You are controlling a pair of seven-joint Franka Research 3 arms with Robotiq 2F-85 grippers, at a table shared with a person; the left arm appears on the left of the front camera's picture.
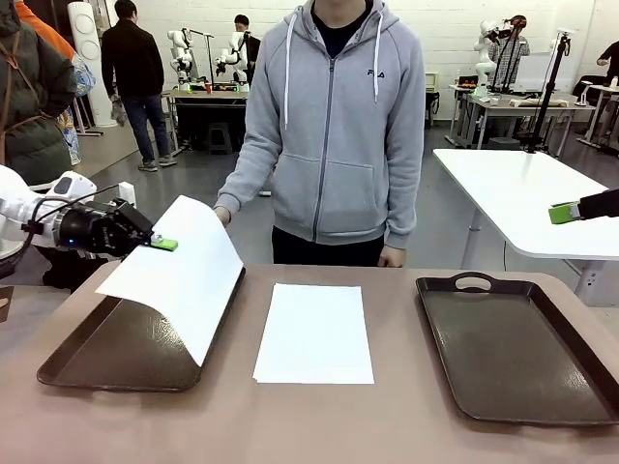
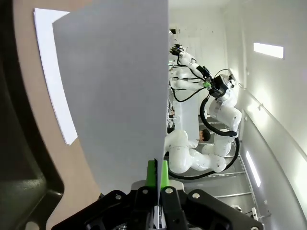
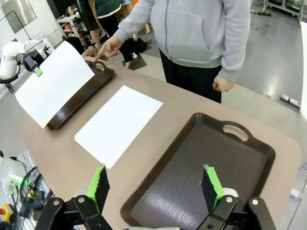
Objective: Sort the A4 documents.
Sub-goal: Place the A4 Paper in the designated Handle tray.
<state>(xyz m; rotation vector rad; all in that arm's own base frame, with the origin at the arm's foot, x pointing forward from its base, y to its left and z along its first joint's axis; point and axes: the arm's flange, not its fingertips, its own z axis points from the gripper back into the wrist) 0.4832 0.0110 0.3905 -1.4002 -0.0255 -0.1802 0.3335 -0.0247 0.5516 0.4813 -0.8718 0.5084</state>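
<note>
My left gripper [image 1: 162,244] is clamped on the edge of one sheet [image 1: 179,275], its green pads pinching the paper flat between them. The sheet juts out from the gripper's tips, sloping down and bowing under its own weight. Its low corner is near the rim of the left tray [image 1: 87,362] just below, and I cannot tell whether it touches.

To do this well, I judge I should lower slowly and level the wrist so the free edge meets the tray floor first. I would let go only once the paper lies inside the rim, since paper this thin will sail or curl if dropped from height. The tray is dark brown and glossy, a shallow rectangle with rounded corners and a raised lip, so the sheet may slide on it.

Just beyond the held sheet's free edge, a second sheet [image 1: 314,333] lies flat on the matte tan table [image 1: 387,425], plain white with crisp corners. Farther out from the gripper sits the right tray [image 1: 513,358], of the same make, with a cut-out handle. My right gripper [image 3: 156,184] hovers above that tray with its fingers wide apart, holding nothing. Across the table, the person's hand [image 3: 108,48] points at the left tray's far end.
</note>
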